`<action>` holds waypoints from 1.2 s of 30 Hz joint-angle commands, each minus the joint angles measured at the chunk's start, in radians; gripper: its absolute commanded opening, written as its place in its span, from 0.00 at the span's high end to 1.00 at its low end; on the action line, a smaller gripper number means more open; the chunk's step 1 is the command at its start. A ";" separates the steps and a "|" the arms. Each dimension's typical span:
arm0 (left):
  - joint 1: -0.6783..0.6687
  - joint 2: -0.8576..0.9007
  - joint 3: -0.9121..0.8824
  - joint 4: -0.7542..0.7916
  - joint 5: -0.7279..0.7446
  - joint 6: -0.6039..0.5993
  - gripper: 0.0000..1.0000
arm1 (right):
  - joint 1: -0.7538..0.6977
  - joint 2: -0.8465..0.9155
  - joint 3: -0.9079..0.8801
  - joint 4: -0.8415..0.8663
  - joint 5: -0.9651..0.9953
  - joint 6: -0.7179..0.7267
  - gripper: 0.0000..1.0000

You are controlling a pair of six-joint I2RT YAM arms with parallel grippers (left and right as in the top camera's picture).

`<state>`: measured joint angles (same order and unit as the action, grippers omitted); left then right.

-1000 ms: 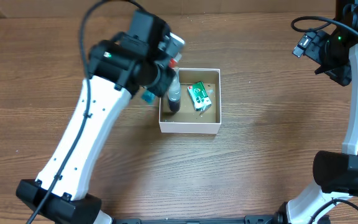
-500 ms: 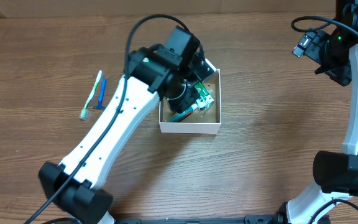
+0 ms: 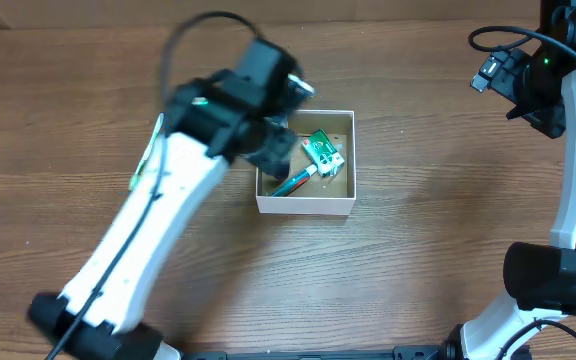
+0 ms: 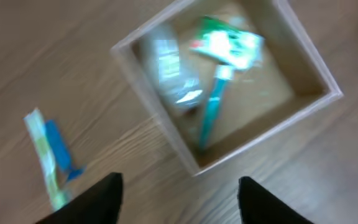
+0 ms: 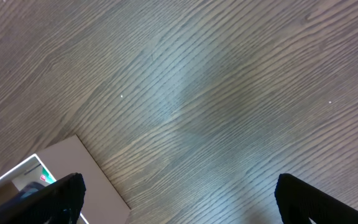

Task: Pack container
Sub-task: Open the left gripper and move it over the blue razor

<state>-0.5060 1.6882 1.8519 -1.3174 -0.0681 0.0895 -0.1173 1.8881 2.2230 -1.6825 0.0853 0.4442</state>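
The container point(image 3: 306, 206), a white-walled square box with a brown inside, sits mid-table. It holds a green packet point(image 3: 320, 152) and a teal stick-shaped item point(image 3: 293, 183). The left wrist view, which is blurred, shows the container point(image 4: 272, 127) with a clear bottle point(image 4: 169, 68), the green packet point(image 4: 229, 43) and the teal item point(image 4: 211, 115) inside. My left gripper point(image 4: 179, 202) is open and empty, above the box's left edge; it is blurred in the overhead view point(image 3: 276, 150). My right gripper point(image 5: 179, 193) is open and empty, high at the far right point(image 3: 513, 85).
A green toothbrush point(image 4: 45, 155) and a blue razor lie on the wooden table left of the box, the razor hidden under my left arm in the overhead view point(image 3: 140, 172). A pale flat corner point(image 5: 73, 168) shows at the bottom left of the right wrist view.
My left arm was over the box, where the teal item now lies. It is still over the box's left edge. The right arm has not moved.
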 commanded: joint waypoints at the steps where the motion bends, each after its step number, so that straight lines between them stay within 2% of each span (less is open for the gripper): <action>1: 0.150 -0.071 0.008 -0.023 -0.103 -0.192 0.27 | -0.002 0.000 0.003 0.005 0.003 0.001 0.00; 4: 0.260 -0.060 -0.015 -0.011 -0.098 -0.218 0.17 | -0.002 0.000 0.003 0.005 0.003 0.001 0.00; 13: 0.475 0.039 -0.218 0.192 -0.032 -0.228 0.13 | -0.002 0.000 0.003 0.005 0.003 0.001 0.00; 22: 0.555 0.203 -0.266 0.280 0.066 -0.206 0.13 | -0.002 0.000 0.003 0.005 0.003 0.001 0.00; 31: 0.558 0.346 -0.266 0.332 0.064 -0.179 0.13 | -0.002 0.000 0.003 0.005 0.003 0.001 0.00; 36: 0.559 0.379 -0.266 0.372 0.061 -0.175 0.17 | -0.002 0.000 0.003 0.005 0.003 0.001 0.00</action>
<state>0.0479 2.0411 1.5898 -0.9672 -0.0181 -0.1040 -0.1173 1.8881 2.2230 -1.6821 0.0849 0.4442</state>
